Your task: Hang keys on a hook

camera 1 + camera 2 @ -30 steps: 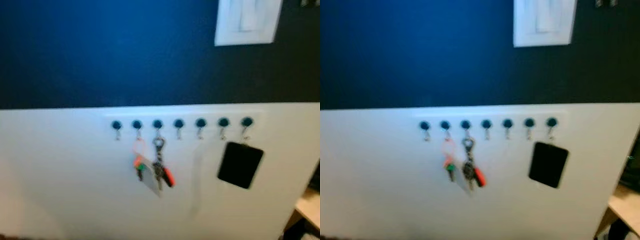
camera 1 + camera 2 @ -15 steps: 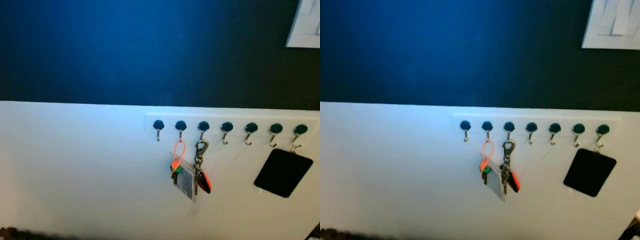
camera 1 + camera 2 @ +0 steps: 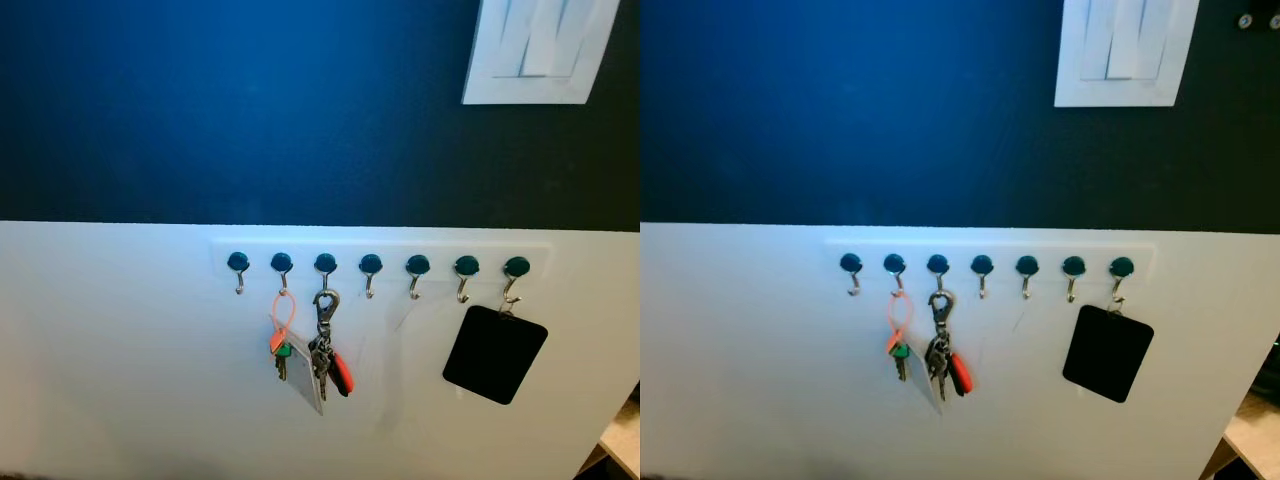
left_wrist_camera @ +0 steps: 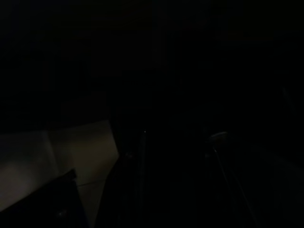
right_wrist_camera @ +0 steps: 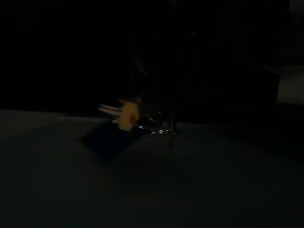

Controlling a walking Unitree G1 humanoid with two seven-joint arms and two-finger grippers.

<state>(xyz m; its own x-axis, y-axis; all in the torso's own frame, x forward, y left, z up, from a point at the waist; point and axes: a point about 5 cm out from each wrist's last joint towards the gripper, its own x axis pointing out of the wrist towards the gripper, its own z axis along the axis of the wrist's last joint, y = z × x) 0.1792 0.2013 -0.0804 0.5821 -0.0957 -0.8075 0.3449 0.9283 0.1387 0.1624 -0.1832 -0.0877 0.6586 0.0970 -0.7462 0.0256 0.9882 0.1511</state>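
Presently, notes by item, from the tool outward.

Right tool: the right wrist view is very dark. Something metallic with a yellowish tag, probably a bunch of keys [image 5: 135, 118], sits blurred along the line of the fingers over a pale surface. Whether the fingers are open or clamped on it cannot be told.

Left tool: the left wrist view is near black, with a pale patch of floor or furniture to one side. Finger state cannot be told; the arm looks idle.

Hook rail: a white rail [image 3: 380, 262] on the white lower wall carries seven dark-capped hooks in a row, just under the dark blue upper wall.

Hung already: an orange loop with a green-headed key [image 3: 280, 335] and a clear tag hangs from the second hook from the left; a clip bunch with a red fob hangs from the third, the two touching or nearly so. A black card [image 3: 495, 353] hangs tilted from the last hook on the right.

Free hooks: the first hook [image 3: 238, 268] and the fourth [image 3: 370, 270], fifth and sixth are bare.

Above: a white switch plate [image 3: 535, 50] sits on the blue wall, upper right.

Progress: judged early. The robot faces the rail, but no arm is raised toward it. Lifting the keys to a bare hook and slipping the ring on are left.
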